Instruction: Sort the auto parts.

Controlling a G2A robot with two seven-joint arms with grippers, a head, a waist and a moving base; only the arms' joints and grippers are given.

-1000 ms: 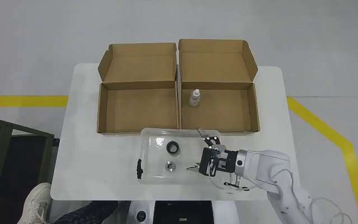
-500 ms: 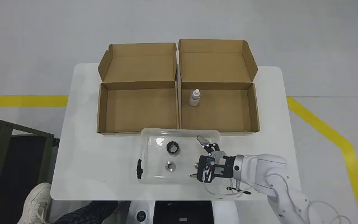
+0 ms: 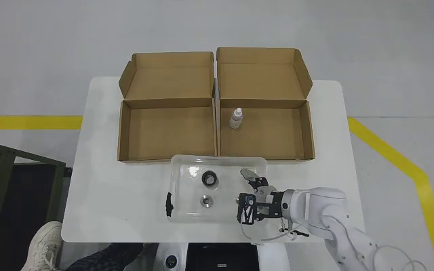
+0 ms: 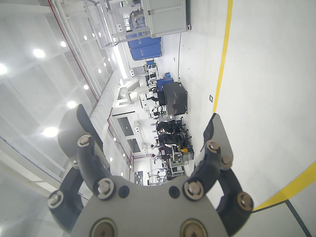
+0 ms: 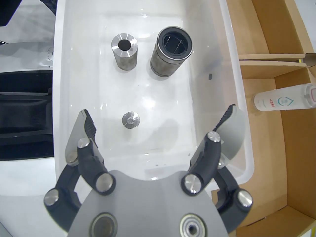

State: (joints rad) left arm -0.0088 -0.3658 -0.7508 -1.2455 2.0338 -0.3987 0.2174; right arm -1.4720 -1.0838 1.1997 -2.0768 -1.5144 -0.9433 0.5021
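Observation:
A clear plastic tray [image 3: 203, 158] near the table's front holds three metal parts. The right wrist view shows a black-bored linear bearing [image 5: 172, 51], a steel bushing [image 5: 124, 51] and a small steel piece [image 5: 131, 120]. The top view shows the bearing [image 3: 210, 178] and the bushing [image 3: 205, 200]. My right gripper [image 5: 158, 114] hangs open over the tray's right end [image 3: 245, 195], holding nothing, with the small piece between its fingers and a little beyond the tips. My left gripper [image 4: 148, 115] is open and empty, facing the room.
Behind the tray stand two open cardboard boxes, left [image 3: 167, 132] and right [image 3: 271, 132]. A small white bottle [image 3: 235, 118] stands in the right box and also shows in the right wrist view [image 5: 284, 101]. A black part [image 3: 168, 203] lies by the tray's left end.
My right gripper has shifted toward the table's front edge over the tray's right end, staying open. The parts have not moved.

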